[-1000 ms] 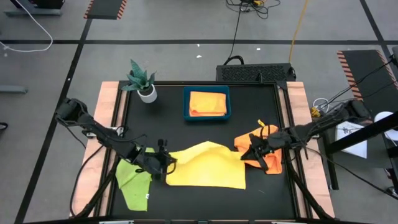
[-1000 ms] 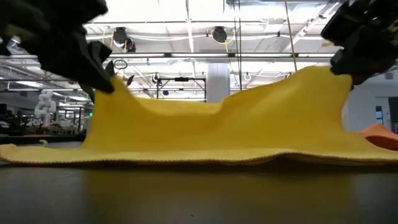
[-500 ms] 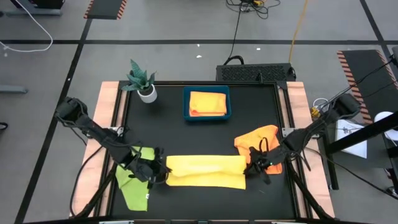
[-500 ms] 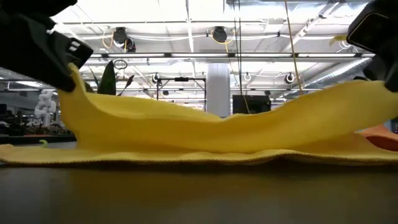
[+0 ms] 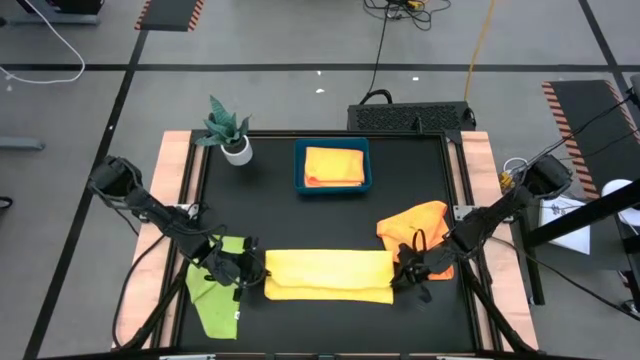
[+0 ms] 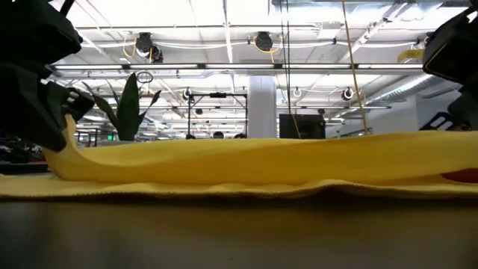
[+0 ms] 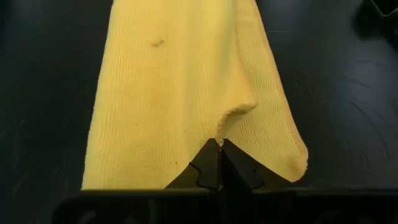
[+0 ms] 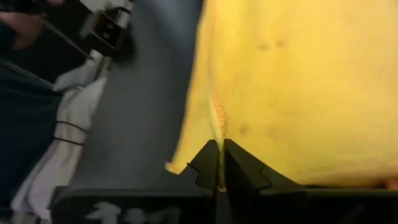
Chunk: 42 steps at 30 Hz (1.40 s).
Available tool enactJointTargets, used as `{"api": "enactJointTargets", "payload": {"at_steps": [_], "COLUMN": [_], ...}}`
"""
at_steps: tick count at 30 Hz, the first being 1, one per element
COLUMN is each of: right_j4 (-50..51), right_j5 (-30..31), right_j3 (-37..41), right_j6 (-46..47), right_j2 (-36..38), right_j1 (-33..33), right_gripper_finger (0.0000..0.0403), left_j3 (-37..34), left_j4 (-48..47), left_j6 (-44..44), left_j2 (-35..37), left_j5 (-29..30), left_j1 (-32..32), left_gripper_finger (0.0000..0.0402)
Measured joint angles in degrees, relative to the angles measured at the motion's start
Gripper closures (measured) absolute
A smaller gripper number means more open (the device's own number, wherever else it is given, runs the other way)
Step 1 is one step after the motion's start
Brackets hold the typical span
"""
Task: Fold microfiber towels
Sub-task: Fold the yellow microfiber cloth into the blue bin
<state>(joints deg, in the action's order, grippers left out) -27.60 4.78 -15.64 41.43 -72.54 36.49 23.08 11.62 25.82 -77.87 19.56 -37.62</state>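
Observation:
A yellow microfiber towel (image 5: 328, 275) lies near the table's front edge as a long strip, its upper layer (image 6: 246, 158) draped over the lower one. My left gripper (image 5: 255, 277) is shut on the towel's left end. At the right end my right gripper (image 5: 402, 275) is shut on it too. A lime green towel (image 5: 212, 292) lies flat under the left arm. A crumpled orange towel (image 5: 415, 225) lies beside the right arm. My left gripper pinches a small pucker of the upper layer (image 7: 229, 119) between its two fingertips, at the towel's left end. The fingers slant down from the table's left. That end is raised a little (image 6: 67, 146); the rest lies slack on the lower layer. My right gripper pinches the upper layer's edge (image 8: 217, 127) between its two fingers, at the towel's right end. The fingers slant down from the table's right. One layer or several, I cannot tell. The cloth lies slack over the lower layer.
A blue tray (image 5: 301, 170) with a folded orange towel (image 5: 333, 167) stands at the far middle. A potted plant (image 5: 228, 130) stands at the far left. Bare black tabletop (image 5: 300, 220) lies between the tray and the yellow towel.
Both grippers have gone toward the table's near edge and down, carrying the yellow towel's far edge over its near part. The towel, then raised and spread, now lies folded over as a narrow strip; its near edge stayed in place.

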Motion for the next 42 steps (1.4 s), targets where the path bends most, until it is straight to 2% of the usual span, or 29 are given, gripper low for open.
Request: {"api": "enactJointTargets", "payload": {"at_steps": [5,11,17,23,27,32,36,38,42], "right_j4": [-8.11,-12.08,-12.06,-12.06,-12.11,-12.45,-12.45,-12.26,-10.03], "right_j5": [-2.18,-5.12,-4.97,-3.21,-1.72,1.07,1.33,3.55,7.36], "right_j3": [0.00,0.00,0.00,0.02,0.02,0.02,0.02,0.02,0.02], "right_j6": [-0.52,-0.28,-0.27,-3.79,-6.23,-8.60,-10.56,-12.50,-15.59], "right_j2": [-3.41,-6.28,-6.72,-6.57,-6.57,-6.55,-5.34,-3.92,-0.69], "right_j1": [0.01,0.47,0.74,-0.58,-1.64,-2.74,-4.53,-5.66,-8.44], "right_gripper_finger": [0.0357,0.0327,0.0305,0.0299,0.0298,0.0298,0.0298,0.0298,0.0298], "left_j3": [-0.14,-0.14,-0.12,-0.12,-0.10,-0.10,-0.07,-0.07,-0.07], "left_j4": [0.50,0.68,3.20,10.88,15.43,17.65,19.20,19.83,21.76], "left_j6": [0.00,1.13,4.34,5.77,3.69,0.06,-3.99,-5.54,-10.00], "left_j2": [0.00,0.00,-0.02,-0.02,0.00,-0.01,-0.02,-0.02,-0.02], "left_j5": [-1.50,-3.68,-5.21,-12.85,-14.00,-10.56,-1.95,1.86,2.34], "left_j1": [0.43,0.41,0.41,0.22,-0.47,-0.57,0.80,2.41,6.57], "left_gripper_finger": [0.0387,0.0397,0.0359,0.0329,0.0324,0.0325,0.0325,0.0325,0.0325]}}
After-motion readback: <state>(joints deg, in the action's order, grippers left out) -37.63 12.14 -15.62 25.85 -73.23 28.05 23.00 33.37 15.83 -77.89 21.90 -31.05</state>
